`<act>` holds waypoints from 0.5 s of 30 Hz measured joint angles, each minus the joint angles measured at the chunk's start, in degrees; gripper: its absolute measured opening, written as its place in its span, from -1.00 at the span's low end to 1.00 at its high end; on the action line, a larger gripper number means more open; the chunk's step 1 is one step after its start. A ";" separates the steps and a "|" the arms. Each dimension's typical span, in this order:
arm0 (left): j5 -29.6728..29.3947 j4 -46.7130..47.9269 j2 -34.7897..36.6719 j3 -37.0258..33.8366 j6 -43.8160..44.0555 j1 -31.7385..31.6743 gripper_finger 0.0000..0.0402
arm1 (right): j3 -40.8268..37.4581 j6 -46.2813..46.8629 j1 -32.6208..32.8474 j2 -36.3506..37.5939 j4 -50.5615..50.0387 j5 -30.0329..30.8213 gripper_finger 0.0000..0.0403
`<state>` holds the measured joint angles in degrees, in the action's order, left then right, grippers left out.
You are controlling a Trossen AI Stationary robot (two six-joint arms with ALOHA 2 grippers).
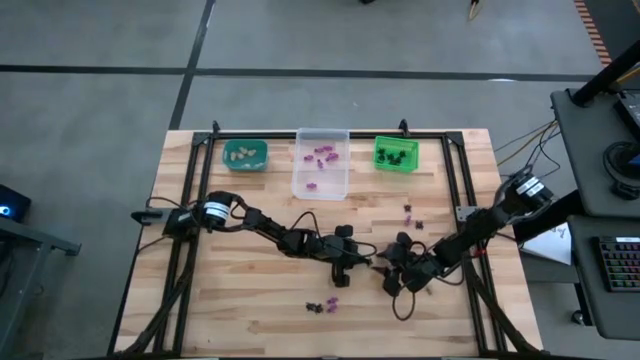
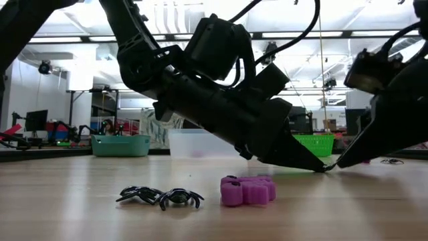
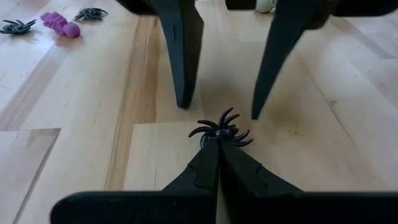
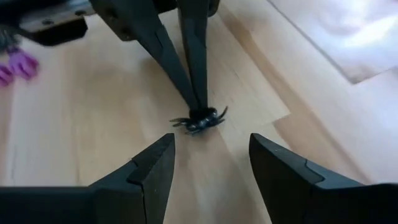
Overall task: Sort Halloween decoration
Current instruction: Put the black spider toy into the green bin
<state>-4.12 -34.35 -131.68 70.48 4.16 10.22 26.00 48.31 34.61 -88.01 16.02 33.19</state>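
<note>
Pinching a black spider (image 3: pixel 221 129) between its closed tips, the left gripper (image 3: pixel 218 140) rests low on the worktop (image 1: pixel 250 290), about midway along and nearer the front edge than the back. The right gripper (image 4: pixel 211 152) faces it from just beside, jaws spread wide with nothing between them, its tips standing either side of the spider without touching it. In the high view the two grippers meet tip to tip at the middle of the worktop. Near the front edge lie more trinkets: two black spiders (image 2: pixel 160 196) just beside two purple pieces (image 2: pixel 248 190). One more purple piece sits toward the back right, near the green bin (image 1: pixel 396 154). Along the back edge stand three bins in a row: a teal bin (image 1: pixel 245 155) toward the left corner holding pale beige pieces, a clear bin (image 1: pixel 320 165) in the middle holding purple pieces, and the green bin to its right holding black pieces. Both arms reach in from the side edges, the left from the left, the right from the right.
</note>
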 joint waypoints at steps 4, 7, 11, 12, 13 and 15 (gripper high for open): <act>0.02 -0.11 -0.04 0.00 0.02 0.00 -1.00 | 0.02 4.61 -0.03 -2.50 3.77 0.26 -0.01; 0.04 -0.09 -0.04 0.00 0.02 0.00 -1.00 | 0.02 11.71 -0.05 -2.91 4.54 0.31 -0.01; 0.09 -0.11 -0.07 0.00 0.02 0.00 -1.00 | 0.04 22.22 -0.20 -2.42 4.40 -0.07 -0.01; 0.11 -0.12 -0.07 0.00 0.02 0.00 -1.00 | 0.04 24.11 -0.26 -2.34 4.15 -0.19 -0.01; 0.11 -0.14 -0.07 0.00 0.02 0.00 -1.00 | 0.07 25.48 -0.26 -2.32 3.97 -0.17 -0.01; 0.12 -0.22 -0.09 -0.01 0.02 0.00 -1.00 | 0.09 26.94 -0.26 -2.30 3.85 -0.21 -0.01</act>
<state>-4.00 -34.57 -131.76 70.47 4.19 10.22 26.09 75.25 34.35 -90.30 19.87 32.98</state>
